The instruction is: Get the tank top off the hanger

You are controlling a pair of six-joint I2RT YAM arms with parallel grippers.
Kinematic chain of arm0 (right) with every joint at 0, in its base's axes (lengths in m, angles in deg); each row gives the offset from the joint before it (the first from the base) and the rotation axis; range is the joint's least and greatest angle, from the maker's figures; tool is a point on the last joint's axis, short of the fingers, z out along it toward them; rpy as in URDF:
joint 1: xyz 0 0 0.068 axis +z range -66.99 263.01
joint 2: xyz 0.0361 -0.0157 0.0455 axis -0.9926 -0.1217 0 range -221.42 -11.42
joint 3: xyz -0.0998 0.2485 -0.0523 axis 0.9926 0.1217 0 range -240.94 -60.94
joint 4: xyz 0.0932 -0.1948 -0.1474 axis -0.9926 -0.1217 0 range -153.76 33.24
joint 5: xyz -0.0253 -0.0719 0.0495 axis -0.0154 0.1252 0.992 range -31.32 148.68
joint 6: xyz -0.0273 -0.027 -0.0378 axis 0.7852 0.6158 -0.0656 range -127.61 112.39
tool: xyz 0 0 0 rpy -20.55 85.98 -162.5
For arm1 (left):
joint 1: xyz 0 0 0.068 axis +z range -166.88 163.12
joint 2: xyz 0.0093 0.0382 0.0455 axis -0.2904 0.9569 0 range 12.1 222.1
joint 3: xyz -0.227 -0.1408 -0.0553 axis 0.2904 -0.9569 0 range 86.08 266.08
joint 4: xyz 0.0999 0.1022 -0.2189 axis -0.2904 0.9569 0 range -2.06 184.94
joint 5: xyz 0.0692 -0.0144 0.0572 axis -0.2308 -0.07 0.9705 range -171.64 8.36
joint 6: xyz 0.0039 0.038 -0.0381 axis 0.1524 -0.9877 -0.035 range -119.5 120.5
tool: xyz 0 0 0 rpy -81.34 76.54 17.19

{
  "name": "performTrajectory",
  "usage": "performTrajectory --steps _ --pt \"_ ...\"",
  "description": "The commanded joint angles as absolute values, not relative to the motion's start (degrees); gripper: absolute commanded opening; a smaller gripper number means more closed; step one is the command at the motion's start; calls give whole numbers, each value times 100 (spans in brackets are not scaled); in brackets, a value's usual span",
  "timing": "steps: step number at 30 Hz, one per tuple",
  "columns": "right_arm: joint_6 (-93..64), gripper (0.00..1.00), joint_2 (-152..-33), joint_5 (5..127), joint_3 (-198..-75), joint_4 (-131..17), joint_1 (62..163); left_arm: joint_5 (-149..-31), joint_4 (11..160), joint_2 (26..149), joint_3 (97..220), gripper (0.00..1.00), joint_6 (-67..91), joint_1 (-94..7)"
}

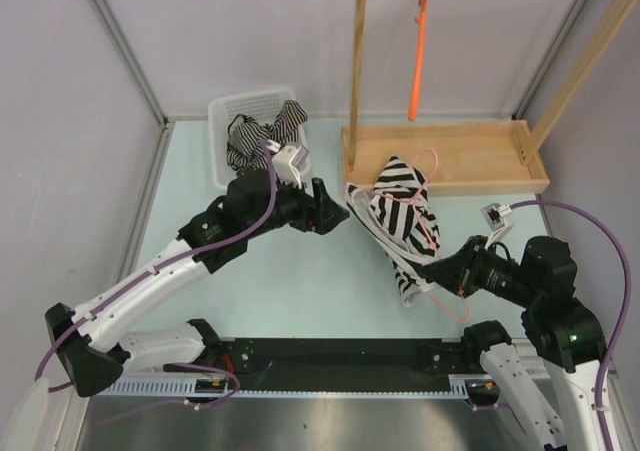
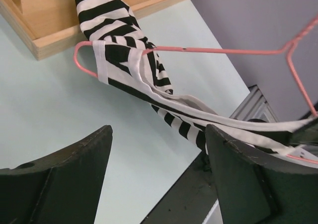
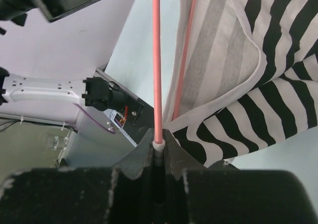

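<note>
A black-and-white striped tank top [image 1: 400,206] is held up above the table, threaded on a pink wire hanger [image 1: 432,233], with its far end toward the wooden tray. My right gripper [image 1: 430,269] is at its near end, shut on the hanger wire [image 3: 156,60], which runs straight out from between the jaws [image 3: 158,142]; striped cloth [image 3: 268,85] hangs to the right of the wire. My left gripper [image 1: 335,211] is just left of the garment, open and empty [image 2: 159,134]. Its wrist view shows the tank top [image 2: 124,60] wrapped over the hanger's shoulder [image 2: 223,50], beyond the fingertips.
A white basket [image 1: 222,111] with more striped clothing stands at the back left. A wooden rack with a tray base [image 1: 470,156] stands behind the garment. An orange hanger [image 1: 418,51] hangs from its top bar. Walls close in on both sides.
</note>
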State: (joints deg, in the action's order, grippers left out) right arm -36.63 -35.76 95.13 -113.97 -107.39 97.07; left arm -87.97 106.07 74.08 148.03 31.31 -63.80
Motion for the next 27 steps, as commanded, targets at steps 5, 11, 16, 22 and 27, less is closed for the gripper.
performTrajectory --steps 5,11,16,22,27 --pt "-3715 0 -3480 10227 -11710 -10149 9716 -8402 10666 7995 15533 77 2766 -6417" --pt "-3592 0 -3463 10315 -11894 -10273 9663 -8174 10806 8390 15894 69 2555 -6408" --pt "-3460 0 -3428 10517 -12000 -10431 9540 -7910 10955 8575 15982 55 2432 -6417" --pt "-3205 0 -3401 10948 -12114 -10764 9215 -7488 11131 8742 16184 24 2283 -6364" --pt "-2669 0 -3419 11334 -12404 -11422 8786 -7155 11447 8944 16509 0 2230 -6092"
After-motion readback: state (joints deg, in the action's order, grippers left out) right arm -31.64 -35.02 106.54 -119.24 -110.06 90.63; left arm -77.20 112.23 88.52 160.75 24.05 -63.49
